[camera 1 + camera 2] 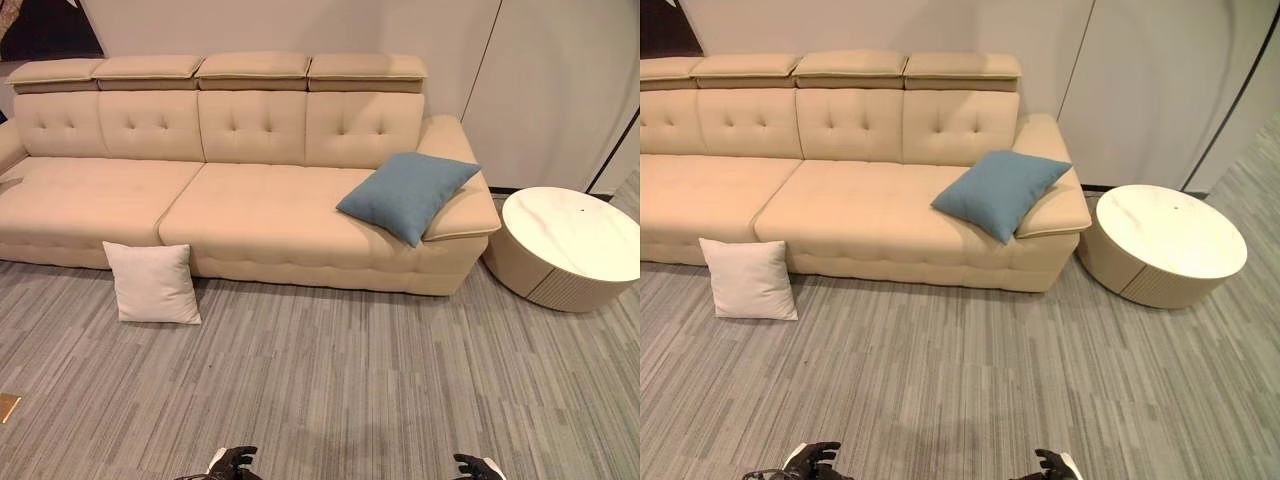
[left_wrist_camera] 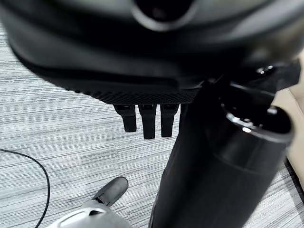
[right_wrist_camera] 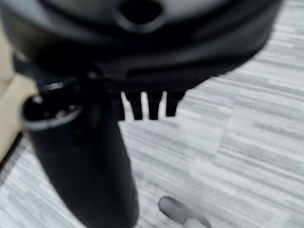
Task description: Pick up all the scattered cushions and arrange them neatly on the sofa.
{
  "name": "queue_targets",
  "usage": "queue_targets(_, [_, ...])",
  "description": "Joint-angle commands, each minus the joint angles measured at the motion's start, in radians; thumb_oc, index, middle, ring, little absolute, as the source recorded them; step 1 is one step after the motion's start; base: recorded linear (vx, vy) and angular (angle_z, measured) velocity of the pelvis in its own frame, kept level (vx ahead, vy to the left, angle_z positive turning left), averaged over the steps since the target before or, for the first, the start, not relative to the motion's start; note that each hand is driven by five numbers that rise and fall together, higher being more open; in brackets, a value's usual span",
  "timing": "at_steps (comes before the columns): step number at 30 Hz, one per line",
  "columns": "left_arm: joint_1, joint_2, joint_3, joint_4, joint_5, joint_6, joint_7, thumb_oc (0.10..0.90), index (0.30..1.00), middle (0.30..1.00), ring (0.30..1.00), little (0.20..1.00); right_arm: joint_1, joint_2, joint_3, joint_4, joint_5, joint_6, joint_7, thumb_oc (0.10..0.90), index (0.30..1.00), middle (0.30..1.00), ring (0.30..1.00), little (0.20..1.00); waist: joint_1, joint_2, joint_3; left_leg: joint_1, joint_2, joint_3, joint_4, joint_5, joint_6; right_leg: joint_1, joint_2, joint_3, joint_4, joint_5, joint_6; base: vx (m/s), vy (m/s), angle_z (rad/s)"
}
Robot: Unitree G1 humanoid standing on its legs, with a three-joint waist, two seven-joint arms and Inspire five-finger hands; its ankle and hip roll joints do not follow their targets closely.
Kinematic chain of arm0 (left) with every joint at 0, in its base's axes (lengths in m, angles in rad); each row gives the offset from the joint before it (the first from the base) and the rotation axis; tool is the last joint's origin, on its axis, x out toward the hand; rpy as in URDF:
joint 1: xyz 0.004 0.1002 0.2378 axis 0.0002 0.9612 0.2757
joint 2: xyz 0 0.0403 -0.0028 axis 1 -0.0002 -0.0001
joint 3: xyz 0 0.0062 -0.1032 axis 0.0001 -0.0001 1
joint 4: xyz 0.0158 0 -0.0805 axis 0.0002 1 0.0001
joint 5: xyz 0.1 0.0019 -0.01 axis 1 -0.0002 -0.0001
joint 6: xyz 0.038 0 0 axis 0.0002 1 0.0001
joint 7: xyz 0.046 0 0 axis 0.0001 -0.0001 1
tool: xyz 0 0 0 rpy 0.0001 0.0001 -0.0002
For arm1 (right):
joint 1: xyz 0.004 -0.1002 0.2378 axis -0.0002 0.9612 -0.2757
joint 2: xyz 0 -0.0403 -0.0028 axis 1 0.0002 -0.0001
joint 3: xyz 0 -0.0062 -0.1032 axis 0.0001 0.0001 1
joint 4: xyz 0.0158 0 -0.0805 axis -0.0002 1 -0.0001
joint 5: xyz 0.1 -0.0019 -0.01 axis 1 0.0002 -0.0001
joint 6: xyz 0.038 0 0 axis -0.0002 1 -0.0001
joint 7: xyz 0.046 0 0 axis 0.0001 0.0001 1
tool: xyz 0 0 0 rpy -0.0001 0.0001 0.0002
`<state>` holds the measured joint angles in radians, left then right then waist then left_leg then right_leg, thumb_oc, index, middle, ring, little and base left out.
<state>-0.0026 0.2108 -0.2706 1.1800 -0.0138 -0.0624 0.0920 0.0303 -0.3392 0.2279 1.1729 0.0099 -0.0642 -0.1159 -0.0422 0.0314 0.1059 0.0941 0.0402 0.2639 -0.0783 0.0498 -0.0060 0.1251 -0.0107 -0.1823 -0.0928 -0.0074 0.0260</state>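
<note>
Nearest the camera, at the head views' six o'clock edge, the left hand [image 1: 232, 462] and the right hand [image 1: 472, 466] hang low over the grey striped carpet [image 1: 330, 370], both cut off by the frame. Each wrist view shows straight, relaxed fingers [image 2: 148, 124] pointing down at bare floor, and the right hand's fingers [image 3: 153, 108] likewise, holding nothing.

At about ten o'clock a white cushion [image 1: 153, 283] stands on the carpet, leaning against the front of the beige sofa [image 1: 240, 205]. At one o'clock a blue cushion [image 1: 407, 194] lies tilted on the sofa's seat, propped against its right armrest. A round white coffee table [image 1: 566, 245] stands just beside that armrest at two o'clock, near the pale wall panels [image 1: 545, 80]. Open carpet lies between the hands and both cushions. The sofa's left end runs out of frame.
</note>
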Motion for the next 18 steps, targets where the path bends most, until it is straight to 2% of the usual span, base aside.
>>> queue_targets(1, [-0.073,0.027,0.020,0.051,0.017,-0.030,0.015,0.800,0.900,0.900,0.900,0.900,-0.064,0.009,0.015,0.032,0.012,-0.016,-0.031,0.800,0.900,0.900,0.900,0.900,-0.008,-0.037,0.003,-0.001,0.052,-0.045,0.026,-0.024,-0.086,-0.020,-0.053,-0.003,0.005,-0.020,0.099,-0.04,-0.060,0.02])
queue_targets(4, [-0.068,0.023,0.033,0.058,-0.004,-0.026,0.022,0.800,0.900,0.900,0.900,0.900,-0.051,0.010,0.001,0.050,0.035,-0.019,-0.035,0.800,0.900,0.900,0.900,0.900,-0.007,-0.039,0.014,-0.022,0.071,-0.047,0.081,-0.031,-0.098,-0.011,-0.043,-0.016,0.005,-0.029,0.083,-0.03,-0.119,0.04])
queue_targets(9, [-0.064,0.018,0.031,0.066,-0.002,-0.023,0.029,0.800,0.900,0.900,0.900,0.900,-0.046,0.016,0.000,0.065,0.038,-0.017,-0.037,0.800,0.900,0.900,0.900,0.900,-0.010,-0.040,0.021,-0.027,0.087,-0.053,0.099,-0.025,-0.108,-0.002,-0.033,-0.019,0.005,-0.036,0.073,-0.01,-0.091,0.04])
queue_targets(13, [-0.071,0.014,0.014,0.060,-0.001,-0.022,0.029,0.800,0.900,0.900,0.900,0.900,-0.039,0.008,-0.002,0.071,0.043,-0.017,-0.040,0.800,0.900,0.900,0.900,0.900,-0.014,-0.047,0.040,-0.061,0.109,-0.071,0.173,-0.024,-0.119,0.005,-0.018,-0.014,0.005,-0.045,0.056,-0.01,-0.108,0.04])
queue_targets(18, [-0.071,0.008,0.002,0.055,-0.001,-0.022,0.031,0.800,0.900,0.900,0.900,0.900,-0.041,0.000,-0.001,0.069,0.048,-0.017,-0.043,0.800,0.900,0.900,0.900,0.900,-0.014,-0.051,0.054,-0.084,0.105,-0.111,0.242,-0.018,-0.118,0.020,-0.012,0.001,0.005,-0.048,0.039,0.05,-0.053,-0.02])
